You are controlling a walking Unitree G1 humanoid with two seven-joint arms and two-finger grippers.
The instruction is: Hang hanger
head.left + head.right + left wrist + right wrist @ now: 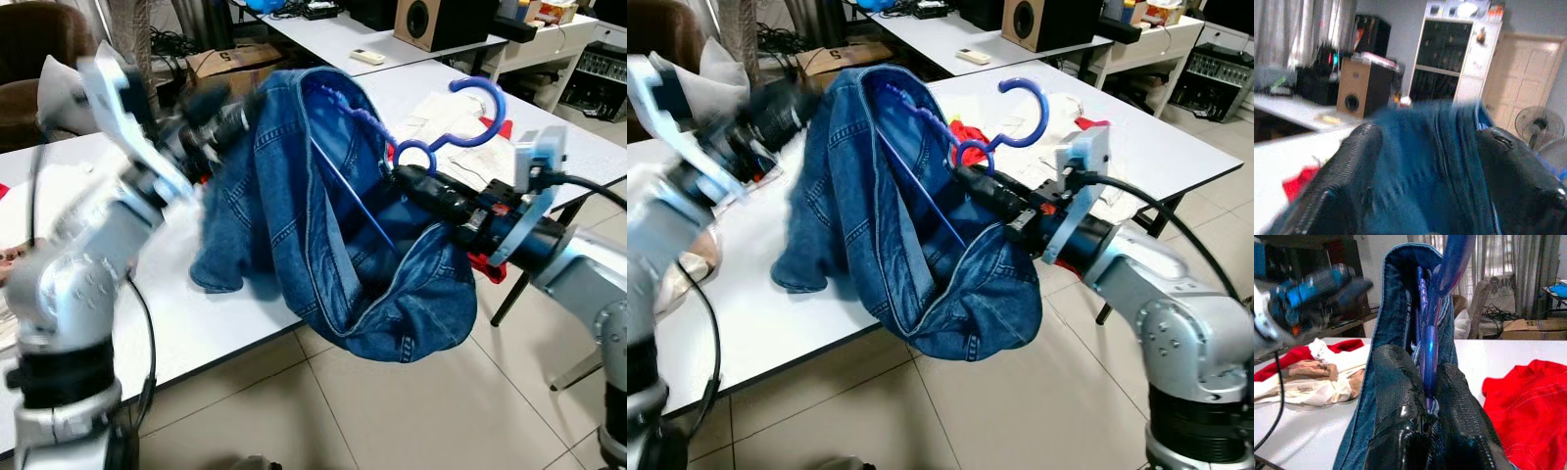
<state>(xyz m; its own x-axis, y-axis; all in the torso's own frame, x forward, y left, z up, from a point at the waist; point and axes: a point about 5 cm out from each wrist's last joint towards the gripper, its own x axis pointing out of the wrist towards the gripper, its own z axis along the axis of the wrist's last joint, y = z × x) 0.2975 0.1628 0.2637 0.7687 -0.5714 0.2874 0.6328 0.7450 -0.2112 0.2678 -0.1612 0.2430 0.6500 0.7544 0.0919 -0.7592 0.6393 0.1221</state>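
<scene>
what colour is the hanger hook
Blue-purple; the hanger hook shows best in the right eye view, above the denim garment.

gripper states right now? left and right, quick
Left gripper: open around the denim garment, fabric between its fingers.
Right gripper: shut on the blue hanger near its neck, denim caught alongside.

Both eye views look forward and down over the table (245,323), sharing the denim jacket (921,235). Each wrist view looks closely along its own fingers.
</scene>
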